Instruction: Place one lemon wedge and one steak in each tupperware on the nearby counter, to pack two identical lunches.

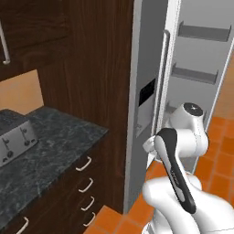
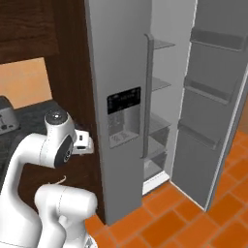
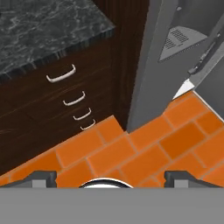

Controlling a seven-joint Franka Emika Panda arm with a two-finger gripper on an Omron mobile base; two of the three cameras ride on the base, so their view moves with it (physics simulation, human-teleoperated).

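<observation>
**A:** Jaws first: what did we have?

**B:** The gripper [image 3: 111,177] was wide open, tips far apart at the bottom corners of the hand view, nothing between them. It pointed down at the orange floor [image 3: 131,148].

**A:** And out from there?

**B:** At ten o'clock in the hand view sat the drawers [image 3: 65,94] with their silver handles, and above them the counter [image 3: 48,26], the black marbled slab. Bare stone on the stretch we could see. In the left base view the counter [image 1: 59,137] lay at eight o'clock with a toaster [image 1: 13,137] on its far left.

**A:** Any tupperware? Lemon? Steak?

**B:** Couldn't spot one. The fridge [image 2: 121,121] stood at centre of the right base view, its right door [image 2: 213,106] swung open, shelves [image 2: 157,123] showing inside. They looked bare from that angle, though much of the interior was hidden behind the closed left door.

**A:** So the step in hand?

**B:** My read: early going, nothing packed, the arm folded up close beside the fridge. I'd call it a door-opening step, for the fridge's left door.

**A:** How to do it well?

**B:** Lift the hand so the camera looked at the left door rather than at the tiles, keep the elbow clear of that closed door, and keep the jaws spread until a target was squarely between the tips.
</observation>
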